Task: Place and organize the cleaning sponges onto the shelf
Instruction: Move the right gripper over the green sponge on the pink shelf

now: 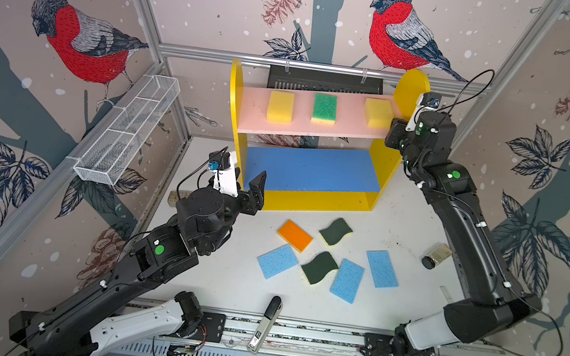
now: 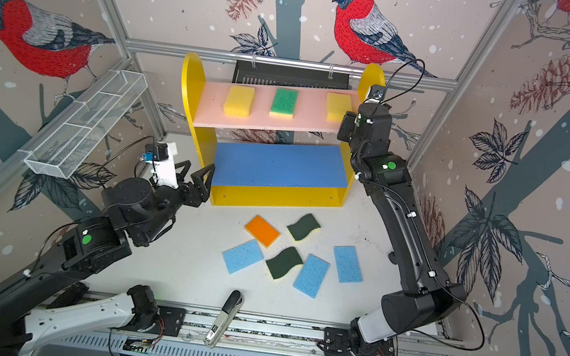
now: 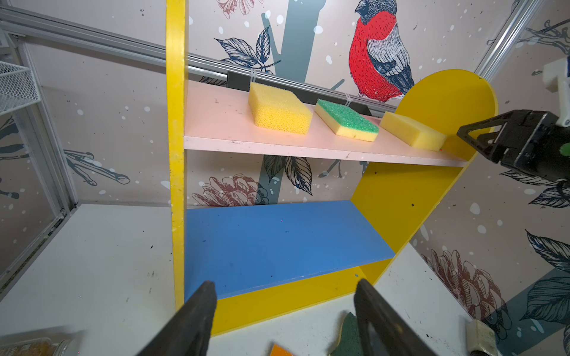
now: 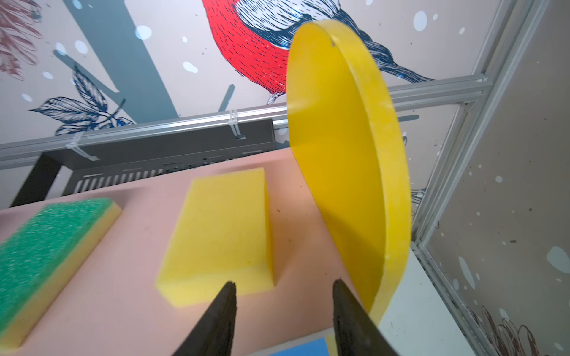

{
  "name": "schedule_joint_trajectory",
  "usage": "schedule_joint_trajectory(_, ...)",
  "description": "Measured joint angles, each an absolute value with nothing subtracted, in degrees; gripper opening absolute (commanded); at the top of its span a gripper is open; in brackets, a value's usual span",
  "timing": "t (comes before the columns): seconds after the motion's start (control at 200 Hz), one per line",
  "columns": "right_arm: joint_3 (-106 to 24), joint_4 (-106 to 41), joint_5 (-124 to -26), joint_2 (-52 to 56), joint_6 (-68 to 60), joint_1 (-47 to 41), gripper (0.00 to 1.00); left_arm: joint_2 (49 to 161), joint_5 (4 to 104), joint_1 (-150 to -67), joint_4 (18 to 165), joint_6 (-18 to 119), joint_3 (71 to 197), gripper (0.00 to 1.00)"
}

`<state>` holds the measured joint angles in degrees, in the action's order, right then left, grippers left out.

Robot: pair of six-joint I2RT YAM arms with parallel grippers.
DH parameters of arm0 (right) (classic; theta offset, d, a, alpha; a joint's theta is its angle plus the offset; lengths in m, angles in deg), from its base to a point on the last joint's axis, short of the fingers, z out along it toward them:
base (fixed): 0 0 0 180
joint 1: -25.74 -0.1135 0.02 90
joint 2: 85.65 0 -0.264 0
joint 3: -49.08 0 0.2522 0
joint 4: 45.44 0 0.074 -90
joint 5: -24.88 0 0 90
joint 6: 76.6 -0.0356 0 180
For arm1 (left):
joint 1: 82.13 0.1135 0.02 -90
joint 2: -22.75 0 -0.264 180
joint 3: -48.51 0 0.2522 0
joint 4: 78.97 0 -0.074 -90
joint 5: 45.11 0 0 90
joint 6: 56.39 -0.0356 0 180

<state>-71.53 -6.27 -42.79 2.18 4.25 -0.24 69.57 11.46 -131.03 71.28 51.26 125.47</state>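
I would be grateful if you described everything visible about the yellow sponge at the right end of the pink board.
The yellow sponge is a plain rectangular block of porous foam, one colour throughout. It lies flat on the pink board, long side running front to back, between the green-topped sponge and the shelf's yellow side, touching neither. The right gripper sits at its front end, jaws open and apparently not gripping it.

Three sponges (image 1: 321, 107) sit in a row on the shelf's (image 1: 235, 104) upper board (image 1: 254, 116); six loose sponges (image 1: 320, 267) lie on the table (image 1: 223, 284) nearer, with a bottle (image 1: 436, 256) to their right.
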Motion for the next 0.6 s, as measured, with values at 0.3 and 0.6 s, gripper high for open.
schedule_joint_trajectory(0.3, -76.9, -3.7, -42.9, 3.7, 6.4, -7.8, 0.51, 69.8, 11.2, -131.0, 69.8, 51.7, 127.2, 0.71)
schedule_joint_trajectory(0.6, -85.6, -0.1, -43.1, 10.5, 9.1, -14.4, 0.51, 69.2, 11.2, -131.0, 67.1, 51.8, 127.7, 0.71)
